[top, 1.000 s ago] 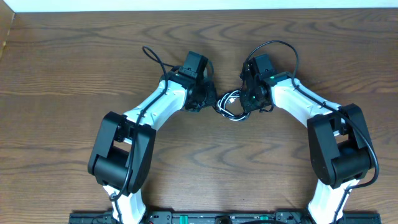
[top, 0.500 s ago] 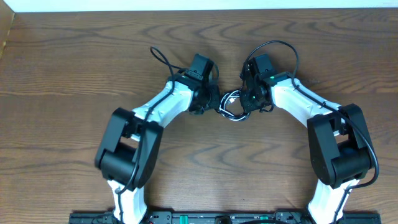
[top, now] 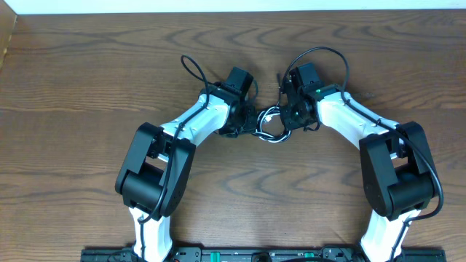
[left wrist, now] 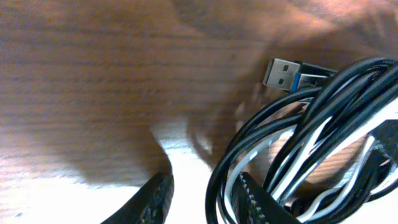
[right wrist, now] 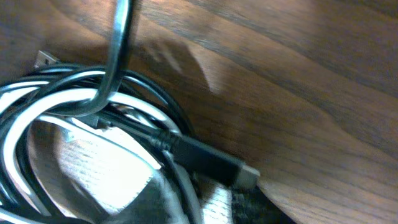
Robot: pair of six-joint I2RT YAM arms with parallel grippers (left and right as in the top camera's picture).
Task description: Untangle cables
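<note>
Left jaws: partly apart and low over the bench [top: 87, 87]. A few black strands run through the gap, close against one finger [left wrist: 252, 199], with bare wood showing on the other side. Nothing looks pinched.
Right jaws: down at the opposite side of the heap. The tips are a blur at the bottom of the wrist view, but they stand a little apart and are opening; I cannot tell whether they hold anything. A black plug [right wrist: 208, 160] lies right at them.
Cables [top: 271, 125]: one wound coil, with black strands and a white cable [right wrist: 62, 98] looped through each other. It rests on the bench between the two wrists, right up against both.
Loose end: a metal USB plug [left wrist: 283, 71] pokes out of the coil, flat on the wood on the far side from the left fingers.
Arms: the left arm [top: 193, 120] and right arm [top: 349, 124] both bend inward from the near edge and nearly meet over the coil.
Step in hand: by my reckoning, finding purchase on separate strands. The coil is all wound up, so the untangling has hardly begun.
Next move: one side should close on a single strand or plug while the other pins the rest. Then comes a slow pull apart, feeding the free plug back through its loop so the knot does not tighten.
</note>
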